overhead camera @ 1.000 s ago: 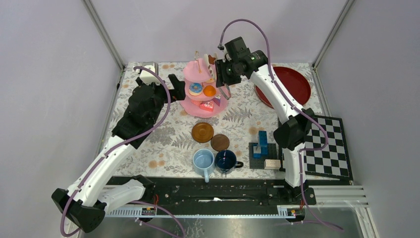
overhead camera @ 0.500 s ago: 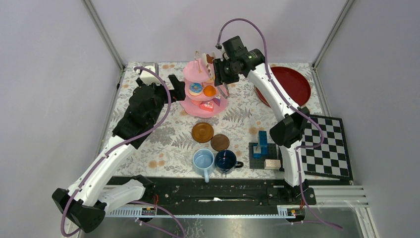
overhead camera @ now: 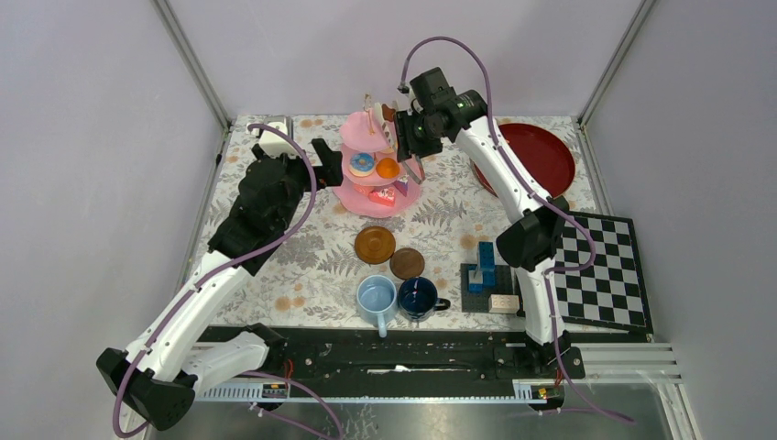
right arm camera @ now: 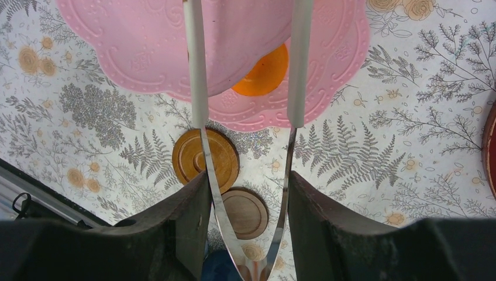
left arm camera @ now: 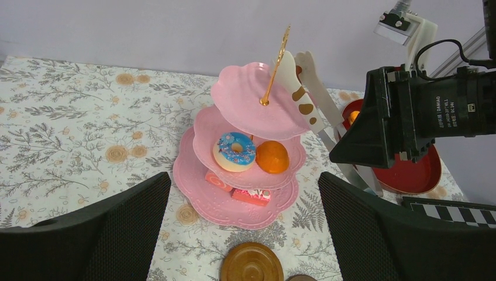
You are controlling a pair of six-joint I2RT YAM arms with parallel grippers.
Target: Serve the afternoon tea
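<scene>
For the past second our tongs (right arm camera: 197, 70) have stayed over the stand's (left arm camera: 240, 96) top tier; they seem to pinch a spotted pastry (left arm camera: 290, 79), ready for placing.

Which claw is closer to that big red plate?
The right gripper, at the pink stand's side facing the red plate; the left gripper sits on the stand's opposite side.

The pink 3-tier scalloped stand (overhead camera: 376, 174) is hemmed in. The left pincer (overhead camera: 328, 163) gapes just beside its left rim, and the right pincer (right arm camera: 248, 228), clamping white-tipped metal tongs (right arm camera: 197, 88), hangs over its top tier. Bare floral bench (overhead camera: 311, 266) lies left of the 2 brown round saucers (overhead camera: 375, 244).
</scene>
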